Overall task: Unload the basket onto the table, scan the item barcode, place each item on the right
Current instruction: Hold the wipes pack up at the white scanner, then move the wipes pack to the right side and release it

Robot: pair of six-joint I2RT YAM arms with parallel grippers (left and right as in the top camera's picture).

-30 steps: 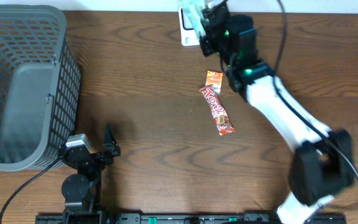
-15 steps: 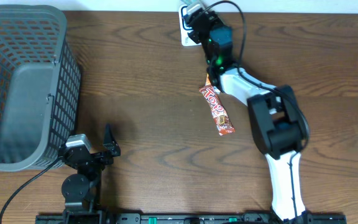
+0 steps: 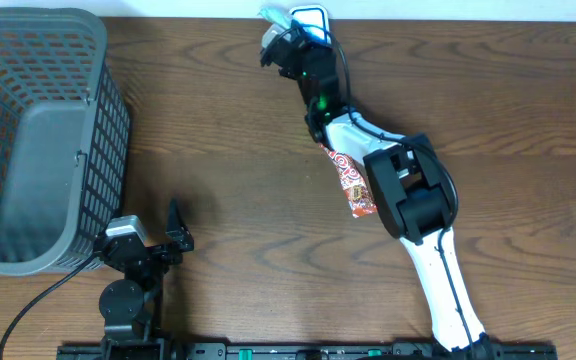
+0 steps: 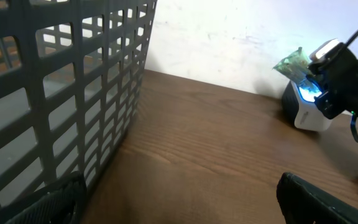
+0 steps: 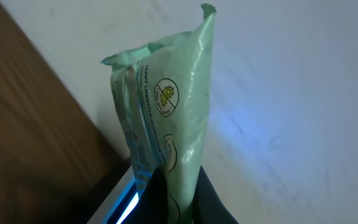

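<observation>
- The right claw (image 5: 174, 200) is closed on the lower end of a green packet (image 5: 166, 112). The two dark fingers pinch it from both sides.
- In the right wrist view the green packet stands straight out of the claw. Its long axis follows the line of the fingers, and the sealed end points away from them. The side with small round printed symbols faces the camera.
- The packet is in the air at the far edge of the counter (image 3: 218, 150), just beside the white scanner (image 4: 306, 112), which gives a blue light.
- In the overhead view the free end of the packet points to the far left, away from the scanner.
- The left claw (image 3: 151, 232) rests near the front edge with its fingers wide apart, holding nothing.
- The grey basket (image 3: 88, 110) stands at the left, and inside it the solid grey bottom is visible.
- A red candy bar (image 3: 353, 185) lies flat on the counter, diagonal, partly under the right arm.
</observation>
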